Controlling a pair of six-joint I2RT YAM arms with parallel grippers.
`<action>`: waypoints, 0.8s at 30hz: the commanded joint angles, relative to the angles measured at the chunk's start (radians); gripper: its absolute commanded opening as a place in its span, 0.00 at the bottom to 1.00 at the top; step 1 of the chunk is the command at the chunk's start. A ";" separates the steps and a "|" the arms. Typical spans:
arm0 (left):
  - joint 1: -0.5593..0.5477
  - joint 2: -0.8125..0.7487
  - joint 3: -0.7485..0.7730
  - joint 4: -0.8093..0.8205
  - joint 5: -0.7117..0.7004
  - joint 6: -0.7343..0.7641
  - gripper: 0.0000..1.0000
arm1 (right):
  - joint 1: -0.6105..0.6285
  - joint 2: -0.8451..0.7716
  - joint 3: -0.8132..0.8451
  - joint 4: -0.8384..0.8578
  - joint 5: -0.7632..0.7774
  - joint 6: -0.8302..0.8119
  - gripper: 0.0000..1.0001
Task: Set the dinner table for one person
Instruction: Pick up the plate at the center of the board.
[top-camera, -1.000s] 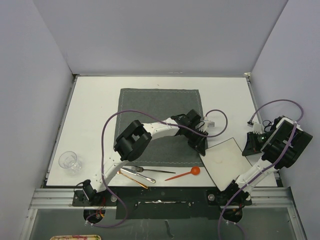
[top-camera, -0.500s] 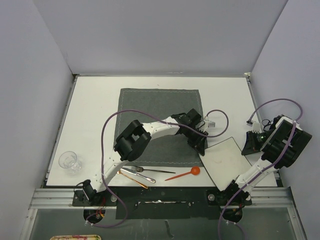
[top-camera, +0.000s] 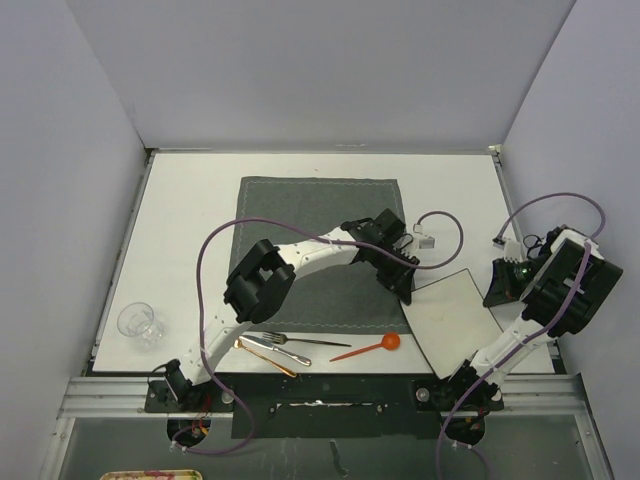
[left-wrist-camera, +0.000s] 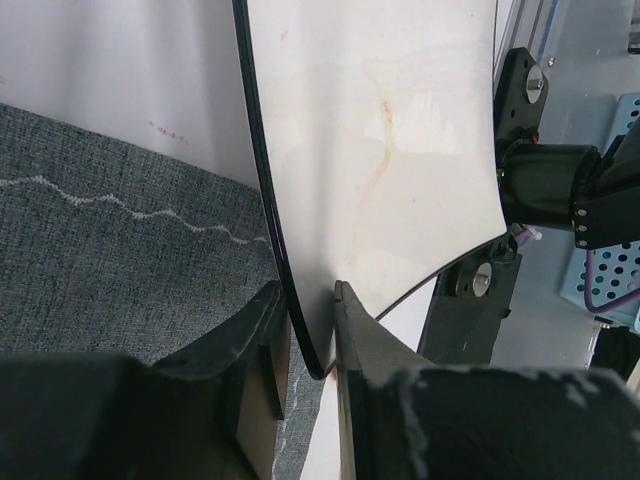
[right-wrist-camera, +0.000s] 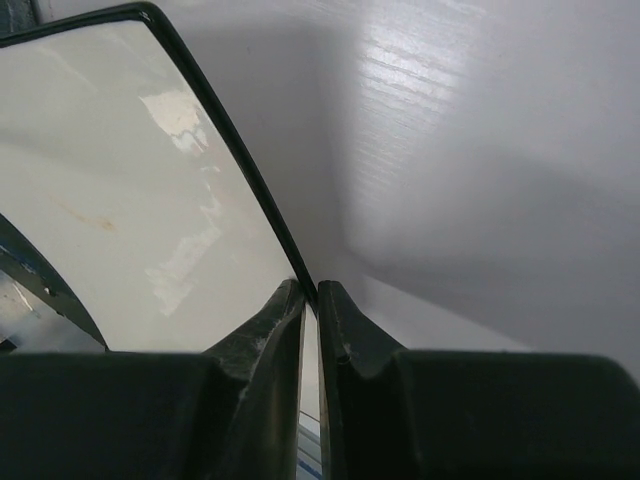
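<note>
**Dinner table** (top-camera: 190, 220): large white top, filling the floor between the grey walls ahead of both arm bases and carrying every item below.

**Placemat** (top-camera: 300, 220): dark grey cloth with a stitched border, lying flat at the table's centre.

**Plate** (top-camera: 455, 320): square, off-white with a dark rim, set cornerwise right of the placemat, its left corner at the placemat's right edge. Whether it is lifted clear cannot be told.

**Left arm's fingers** (left-wrist-camera: 258, 345): clenched on the plate's left rim.

**Right arm's fingers** (right-wrist-camera: 270, 340): clenched on the plate's right rim.

**Fork** (top-camera: 300, 340), **knife** (top-camera: 278, 350): side by side at the near edge, below the placemat.

**Orange spoon** (top-camera: 370, 348): just right of them.

**Glass** (top-camera: 138, 322): clear, at the near left corner, well apart from the rest.
</note>
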 joint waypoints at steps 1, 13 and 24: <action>-0.014 -0.106 0.057 0.011 0.032 0.085 0.00 | 0.009 -0.034 0.041 0.034 -0.053 -0.014 0.04; 0.008 -0.109 0.051 -0.004 0.039 0.091 0.00 | 0.009 -0.017 0.070 -0.010 -0.066 -0.058 0.08; 0.035 -0.132 0.034 -0.004 0.032 0.108 0.00 | 0.023 0.031 0.109 -0.047 -0.058 -0.072 0.08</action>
